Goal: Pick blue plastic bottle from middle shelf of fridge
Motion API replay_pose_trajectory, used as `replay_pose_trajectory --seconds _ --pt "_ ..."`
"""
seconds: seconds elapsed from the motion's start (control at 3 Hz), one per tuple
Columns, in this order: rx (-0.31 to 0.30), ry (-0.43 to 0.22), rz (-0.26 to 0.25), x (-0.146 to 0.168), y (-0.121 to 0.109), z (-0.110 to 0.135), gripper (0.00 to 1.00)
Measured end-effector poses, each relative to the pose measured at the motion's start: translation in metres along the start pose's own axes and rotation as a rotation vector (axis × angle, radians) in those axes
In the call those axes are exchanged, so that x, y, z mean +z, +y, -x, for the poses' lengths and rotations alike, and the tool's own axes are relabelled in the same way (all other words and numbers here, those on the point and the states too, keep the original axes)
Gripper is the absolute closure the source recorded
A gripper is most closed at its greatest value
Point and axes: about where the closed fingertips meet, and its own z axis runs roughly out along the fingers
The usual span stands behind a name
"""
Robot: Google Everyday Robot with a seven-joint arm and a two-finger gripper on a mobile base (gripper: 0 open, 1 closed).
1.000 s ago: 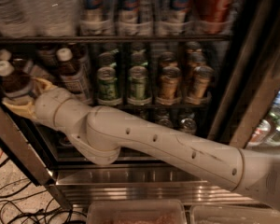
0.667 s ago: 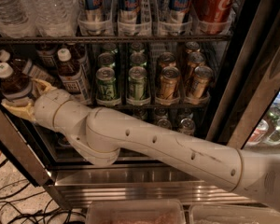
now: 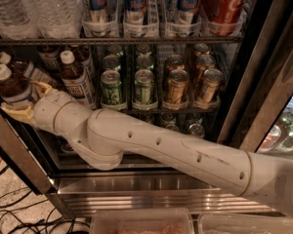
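The fridge (image 3: 151, 191) stands open with a steel base and a dark inside. On the left of the middle shelf (image 3: 151, 112) stand several small brown-liquid bottles with white caps. My gripper (image 3: 27, 100) is at the far left of that shelf, and its tan fingers (image 3: 40, 88) close on either side of the front-left plastic bottle (image 3: 10, 84), at its label. The bottle stands upright. A second bottle of the same kind (image 3: 75, 77) is just right of the gripper. My white arm (image 3: 176, 152) crosses in front of the lower shelf.
Green and gold cans (image 3: 144, 87) fill the middle shelf's right lanes. The rack above holds water bottles (image 3: 49, 9), tall blue-silver cans (image 3: 136, 6) and a red can (image 3: 224, 4). The door frame (image 3: 14, 150) is at the lower left, with cables (image 3: 10, 213) on the floor.
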Motion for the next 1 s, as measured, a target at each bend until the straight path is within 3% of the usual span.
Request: replay_pose_trajectory --seconds 1.0 --pt "-0.020 0.063 0.123 0.015 -0.037 -0.003 1.00"
